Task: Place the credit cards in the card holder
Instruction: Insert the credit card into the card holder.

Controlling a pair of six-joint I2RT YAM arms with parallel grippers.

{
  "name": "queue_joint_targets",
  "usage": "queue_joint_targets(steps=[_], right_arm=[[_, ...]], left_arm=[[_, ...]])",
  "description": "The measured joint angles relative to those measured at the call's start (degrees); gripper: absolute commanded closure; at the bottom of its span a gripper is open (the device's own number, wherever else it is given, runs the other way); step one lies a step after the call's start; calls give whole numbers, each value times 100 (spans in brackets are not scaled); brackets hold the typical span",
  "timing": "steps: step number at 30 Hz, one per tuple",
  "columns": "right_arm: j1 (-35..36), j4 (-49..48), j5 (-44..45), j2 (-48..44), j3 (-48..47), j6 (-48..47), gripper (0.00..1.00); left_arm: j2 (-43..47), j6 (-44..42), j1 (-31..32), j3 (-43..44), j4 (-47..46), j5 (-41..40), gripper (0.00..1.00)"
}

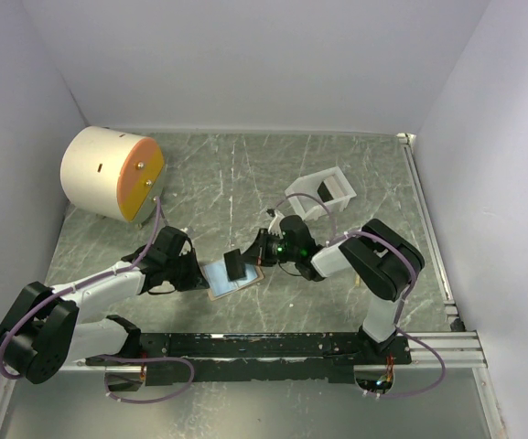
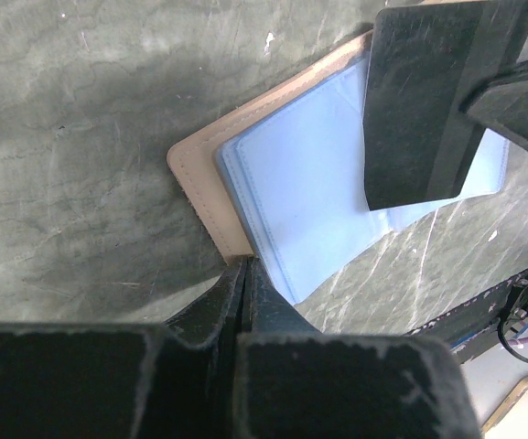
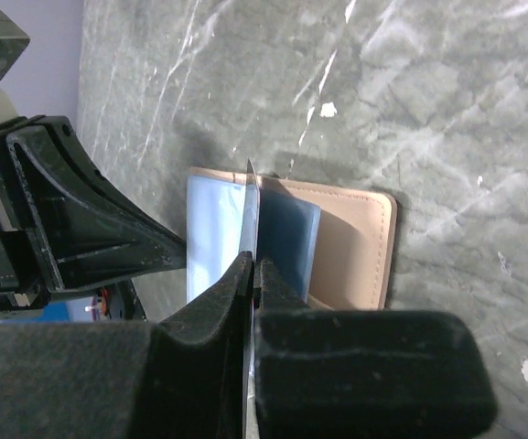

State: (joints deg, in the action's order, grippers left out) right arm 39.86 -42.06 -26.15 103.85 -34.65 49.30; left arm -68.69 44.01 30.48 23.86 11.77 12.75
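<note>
Right pincer point(image 3: 250, 274): closed tight on a dark card point(image 2: 419, 110), which it holds by one long side. From its own wrist view the card shows edge-on.
Left pincer point(image 2: 243, 279): closed on the tan rim of the holder point(image 2: 309, 183), pinching it at lower centre of its view.
Card: its free side hangs over the pale blue pocket, upper right of the left wrist view. Whether it touches the pocket I cannot tell.
Holder: lies open on the surface point(image 2: 80, 137), centre of the top view, between the two arms.
Tray point(image 1: 341, 186): white, upper right of centre in the top view, well apart from the holder. Something dark stands in it — perhaps another card.
Step, as I judge it: lining the card's edge up with a pocket mouth.
Risk one: the edge could miss the slit and skate over the shiny face, or catch and bend the card.
Risk two: a push along the surface could drag the holder out of the left pinch — only its rim is held.
</note>
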Motion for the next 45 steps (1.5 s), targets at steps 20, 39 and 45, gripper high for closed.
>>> queue_joint_targets(steps=[20,39,45], right_arm=[[0,619,-186,-127,-87,-240,100],[0,1429,-476,-101,-424,-437,98],[4,1458,-514,-17,-487,-422,97]], left_arm=[[-4,0,0,0,0,-4,93],[-76,0,0,70,66,-2,93],[-70,2,0,70,68,-4,93]])
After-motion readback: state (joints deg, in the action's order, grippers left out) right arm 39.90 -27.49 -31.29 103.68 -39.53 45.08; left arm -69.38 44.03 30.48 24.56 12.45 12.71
